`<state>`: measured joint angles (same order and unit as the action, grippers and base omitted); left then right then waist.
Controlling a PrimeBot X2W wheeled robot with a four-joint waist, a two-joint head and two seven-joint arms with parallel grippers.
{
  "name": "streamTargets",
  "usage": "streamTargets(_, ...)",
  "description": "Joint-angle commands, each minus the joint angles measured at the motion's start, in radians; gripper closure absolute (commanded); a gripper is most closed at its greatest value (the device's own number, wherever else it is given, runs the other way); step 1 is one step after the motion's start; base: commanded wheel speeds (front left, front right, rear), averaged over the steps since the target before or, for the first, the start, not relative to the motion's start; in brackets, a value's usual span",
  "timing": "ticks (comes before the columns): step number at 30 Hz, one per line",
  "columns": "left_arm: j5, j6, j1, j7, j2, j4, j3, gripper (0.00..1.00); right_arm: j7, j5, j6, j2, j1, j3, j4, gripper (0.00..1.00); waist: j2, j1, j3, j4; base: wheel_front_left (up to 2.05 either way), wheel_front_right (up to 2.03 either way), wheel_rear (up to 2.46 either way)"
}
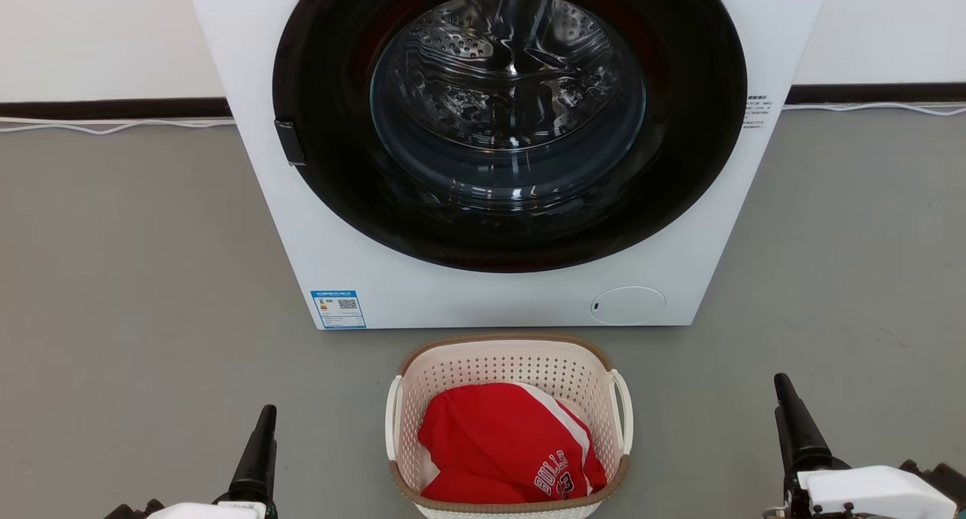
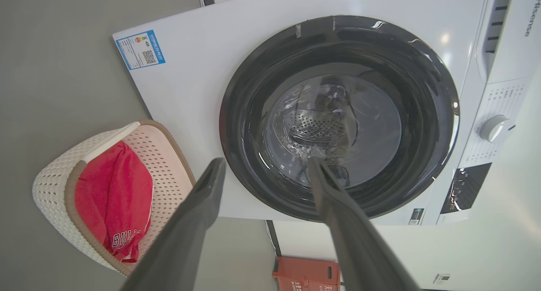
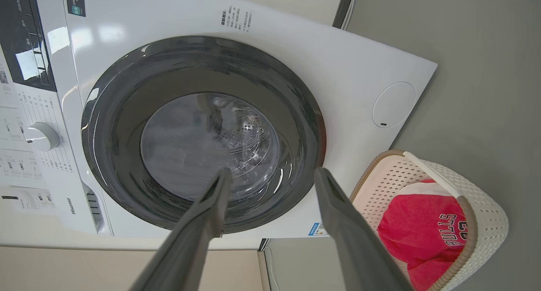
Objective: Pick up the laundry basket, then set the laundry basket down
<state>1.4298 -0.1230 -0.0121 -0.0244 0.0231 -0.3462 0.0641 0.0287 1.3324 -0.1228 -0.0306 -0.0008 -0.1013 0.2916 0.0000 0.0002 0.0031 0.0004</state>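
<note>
The laundry basket, cream-white and perforated with a brown rim and white loop handles, stands on the grey floor just in front of the washing machine. A red Bulls jersey lies inside it. My left gripper is low at the left, well clear of the basket. My right gripper is low at the right, equally far off. In the left wrist view my left gripper is open and empty, with the basket off to its left. In the right wrist view my right gripper is open and empty, the basket at its lower right.
The white front-loading washing machine rises right behind the basket, its round dark door shut. Grey floor spreads on both sides of the basket. White cables run along the wall's base. A red box sits beside the machine.
</note>
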Motion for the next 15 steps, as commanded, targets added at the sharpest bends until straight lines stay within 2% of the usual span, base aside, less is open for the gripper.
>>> streamTargets(1,-0.032,0.0,0.045,0.011,0.009,0.028,0.01,0.0,-0.015,-0.042,-0.002,-0.015,-0.035,0.006,-0.038,0.0,0.0,-0.0002,-0.001,0.0,0.0,0.0,0.0)
streamTargets(15,-0.238,0.035,0.054,0.052,0.011,0.054,-0.01,0.0,-0.056,-0.31,-0.003,-0.03,-0.048,0.028,-0.065,0.0,0.0,-0.0002,-0.005,0.002,0.0,0.0,0.0)
